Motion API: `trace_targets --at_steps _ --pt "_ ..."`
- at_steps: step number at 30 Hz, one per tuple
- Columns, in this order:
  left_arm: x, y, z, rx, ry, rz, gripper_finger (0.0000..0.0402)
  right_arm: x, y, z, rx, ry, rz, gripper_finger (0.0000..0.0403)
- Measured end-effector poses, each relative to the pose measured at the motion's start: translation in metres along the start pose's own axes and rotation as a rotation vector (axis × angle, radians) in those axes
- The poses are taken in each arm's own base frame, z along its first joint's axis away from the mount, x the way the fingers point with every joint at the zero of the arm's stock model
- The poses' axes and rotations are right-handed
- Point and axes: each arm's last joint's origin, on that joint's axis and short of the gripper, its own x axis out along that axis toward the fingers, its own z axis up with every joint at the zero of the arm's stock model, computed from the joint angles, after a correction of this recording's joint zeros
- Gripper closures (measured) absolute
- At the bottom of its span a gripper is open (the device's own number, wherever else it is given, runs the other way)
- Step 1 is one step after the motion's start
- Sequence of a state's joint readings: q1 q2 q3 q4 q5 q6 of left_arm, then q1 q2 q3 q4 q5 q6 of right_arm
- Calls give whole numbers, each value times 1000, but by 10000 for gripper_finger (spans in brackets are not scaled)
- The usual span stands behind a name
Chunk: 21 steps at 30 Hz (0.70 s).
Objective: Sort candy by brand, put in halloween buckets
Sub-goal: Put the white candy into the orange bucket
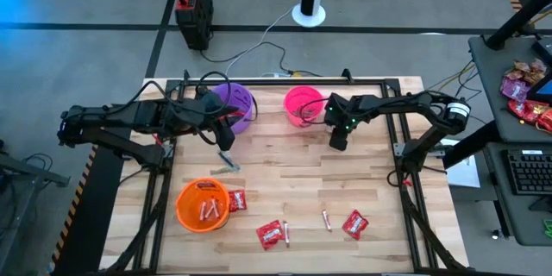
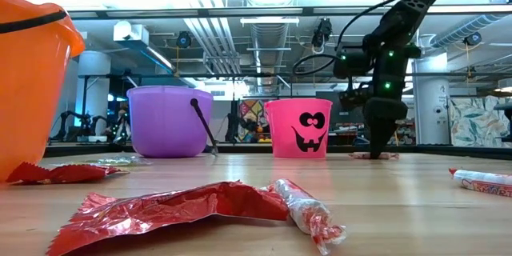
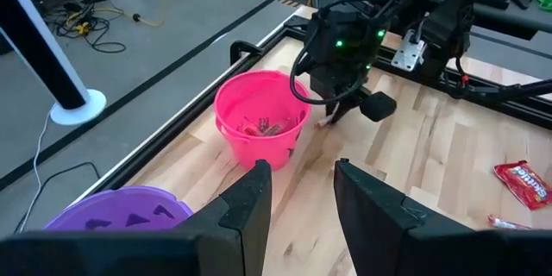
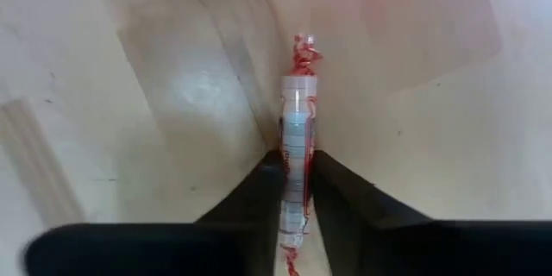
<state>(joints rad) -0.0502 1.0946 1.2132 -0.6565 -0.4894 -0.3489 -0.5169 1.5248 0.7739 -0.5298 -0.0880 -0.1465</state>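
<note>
Candy stick (image 4: 297, 159), pale, red twisted ends

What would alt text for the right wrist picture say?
The right gripper is closed on a thin candy stick with red twisted wrapper ends, seen close up against the pale wooden table.

Wooden table (image 1: 362, 181), three buckets (image 1: 203, 204), scattered candy (image 1: 270, 235)
</note>
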Motion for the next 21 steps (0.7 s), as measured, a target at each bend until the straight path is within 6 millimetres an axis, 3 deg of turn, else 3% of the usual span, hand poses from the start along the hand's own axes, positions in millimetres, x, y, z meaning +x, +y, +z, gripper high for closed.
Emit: trace_targets --at_steps 2,8,14,21 --pt "0 0 0 6 0 1 290 1 1 -2 34 3 36 373" --pt "0 0 0 8 4 -8 290 -16 7 -7 152 -32 137 376" --pt "3 -4 0 -16 45 -158 290 -63 19 -6 210 -242 305 376" --pt "27 -7 -6 -25 -19 -312 290 -116 51 9 131 -642 472 376"
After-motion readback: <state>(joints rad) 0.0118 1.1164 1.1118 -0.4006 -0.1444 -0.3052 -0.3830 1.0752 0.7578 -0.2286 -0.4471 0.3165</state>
